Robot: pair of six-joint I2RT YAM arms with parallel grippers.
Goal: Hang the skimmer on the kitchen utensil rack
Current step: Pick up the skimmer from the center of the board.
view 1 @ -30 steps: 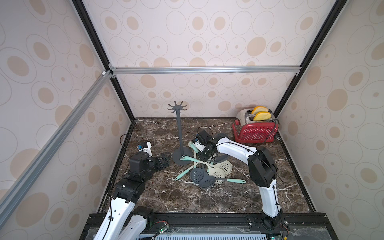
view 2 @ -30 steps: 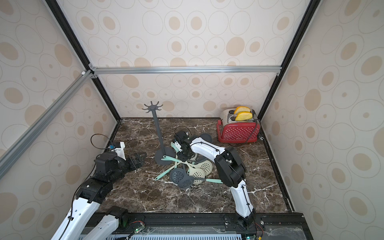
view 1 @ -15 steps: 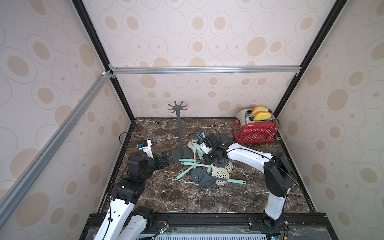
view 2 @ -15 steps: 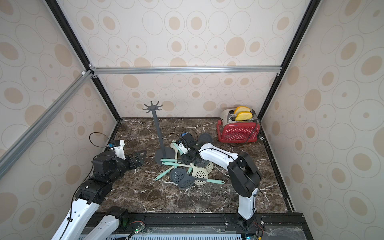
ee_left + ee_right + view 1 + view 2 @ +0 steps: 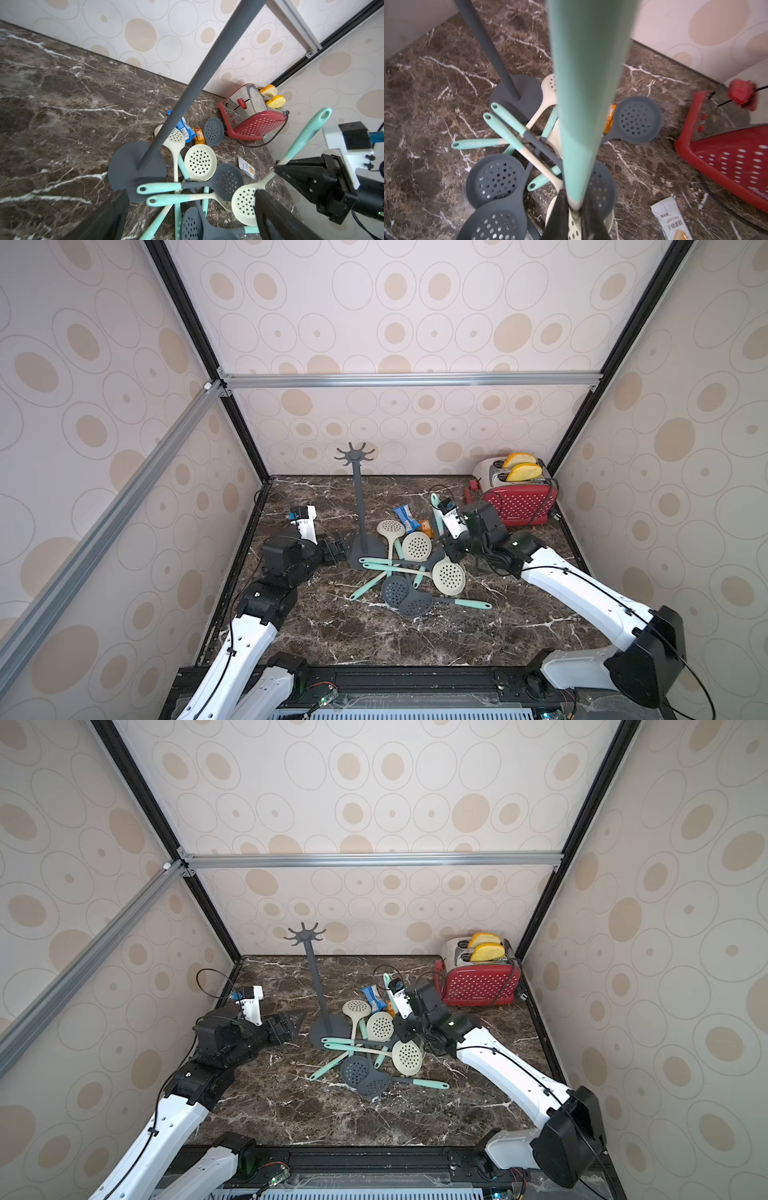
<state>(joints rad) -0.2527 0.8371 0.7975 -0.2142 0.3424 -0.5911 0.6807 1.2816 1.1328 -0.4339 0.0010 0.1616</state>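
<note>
Right gripper clenched on cream-headed, mint-handled perforated skimmer at neck (smooth, matte, likely silicone). Head low, beyond skimmer heap from dark grey star-crowned kitchen utensil rack. Handle axis steep, hole end uppermost, short of rack's hooks. Left gripper spread, empty, beside rack base.

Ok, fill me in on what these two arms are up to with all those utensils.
The right gripper is shut on the neck of a cream skimmer, holding it tilted with its mint handle pointing up and its head low by the pile of skimmers. The left gripper waits open beside the base of the kitchen utensil rack. The rack's hooks are bare, so nothing is hung yet.
</note>
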